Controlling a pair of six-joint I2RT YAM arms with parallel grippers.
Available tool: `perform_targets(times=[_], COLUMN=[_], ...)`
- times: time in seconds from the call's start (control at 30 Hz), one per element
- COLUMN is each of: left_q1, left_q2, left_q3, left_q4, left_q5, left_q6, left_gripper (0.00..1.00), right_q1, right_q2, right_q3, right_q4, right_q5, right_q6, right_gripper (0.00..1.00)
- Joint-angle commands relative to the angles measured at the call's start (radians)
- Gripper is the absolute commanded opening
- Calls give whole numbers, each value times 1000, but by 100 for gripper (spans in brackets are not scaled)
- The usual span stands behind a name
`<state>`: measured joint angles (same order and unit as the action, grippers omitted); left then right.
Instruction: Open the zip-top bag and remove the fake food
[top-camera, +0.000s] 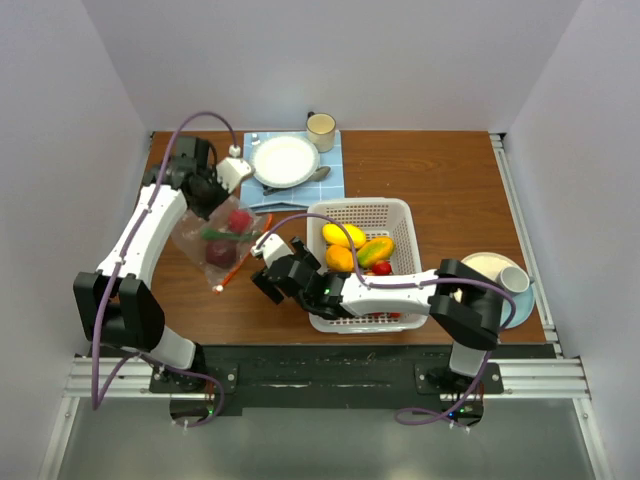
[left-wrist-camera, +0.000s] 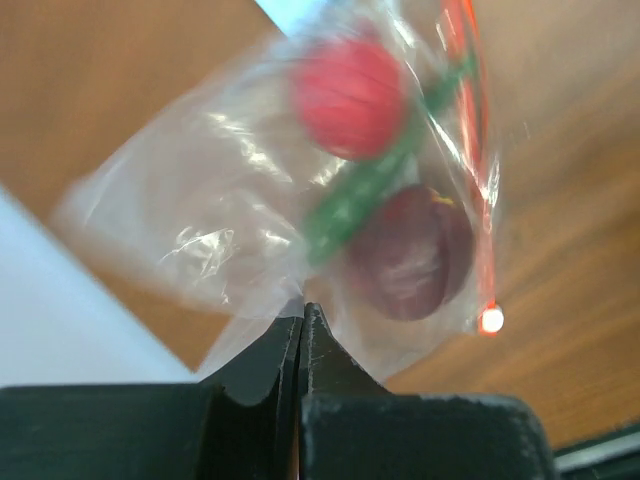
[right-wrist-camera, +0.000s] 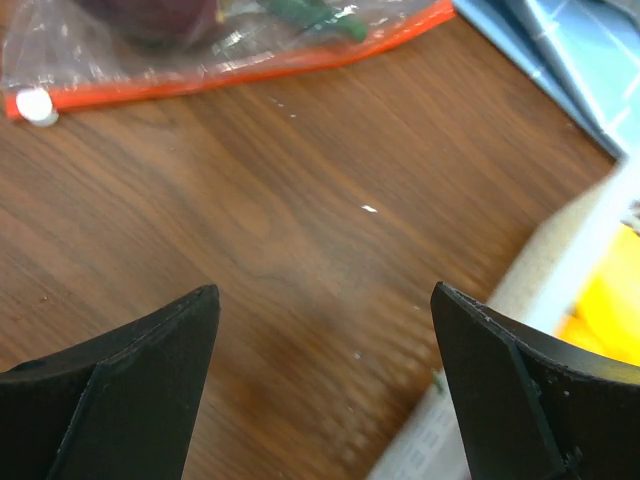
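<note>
My left gripper (top-camera: 205, 203) is shut on the back edge of the zip-top bag (top-camera: 215, 250) and holds that edge up; its orange-red zip strip (top-camera: 243, 255) hangs low toward the table. In the left wrist view the closed fingertips (left-wrist-camera: 301, 318) pinch the clear plastic (left-wrist-camera: 200, 225). Inside the bag are a red fruit (left-wrist-camera: 350, 95), a green piece (left-wrist-camera: 365, 190) and a maroon fruit (left-wrist-camera: 408, 250). My right gripper (top-camera: 262, 268) is open and empty just right of the zip strip (right-wrist-camera: 240, 70), over bare wood. Yellow, orange, green and red fake food (top-camera: 355, 252) lies in the white basket (top-camera: 395, 215).
A white plate (top-camera: 284, 160) and spoon (top-camera: 300, 180) sit on a blue mat at the back, with a cream mug (top-camera: 321, 129) beside it. A saucer and cup (top-camera: 505, 277) stand at the right edge. The basket's corner (right-wrist-camera: 560, 290) is close to my right gripper.
</note>
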<state>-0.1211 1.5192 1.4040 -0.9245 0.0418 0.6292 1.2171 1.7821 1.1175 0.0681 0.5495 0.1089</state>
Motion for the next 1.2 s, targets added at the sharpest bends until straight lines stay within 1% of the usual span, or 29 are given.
perform_targets(times=[0.0, 0.03, 0.1, 0.23, 0.4, 0.6, 0.7, 0.9, 1.17], left_q1=[-2, -2, 0, 1, 6, 14, 15, 18, 20], left_q2=[22, 25, 51, 79, 107, 157, 193, 254, 265], left_q3=[-234, -261, -324, -379, -431, -490, -496, -453, -405], left_q4=[77, 102, 170, 254, 343, 411, 431, 435, 391], left_q5=[-39, -87, -124, -201, -220, -191, -163, -102, -19], left_q6=[12, 15, 30, 55, 78, 76, 69, 46, 29], left_gripper=[0, 0, 0, 0, 0, 0, 0, 0, 0], right_q1=[-5, -4, -8, -36, -77, -96, -94, -91, -84], right_q2=[46, 63, 105, 160, 217, 249, 258, 278, 333], right_q3=[74, 96, 110, 159, 177, 185, 191, 186, 235], right_q4=[47, 47, 62, 75, 125, 231, 272, 317, 328], right_q5=[-19, -22, -37, -78, -141, -186, -220, -296, -304], right_q6=[-12, -15, -25, -20, 0, 14, 17, 32, 26], right_gripper=[90, 90, 89, 88, 86, 84, 83, 84, 85])
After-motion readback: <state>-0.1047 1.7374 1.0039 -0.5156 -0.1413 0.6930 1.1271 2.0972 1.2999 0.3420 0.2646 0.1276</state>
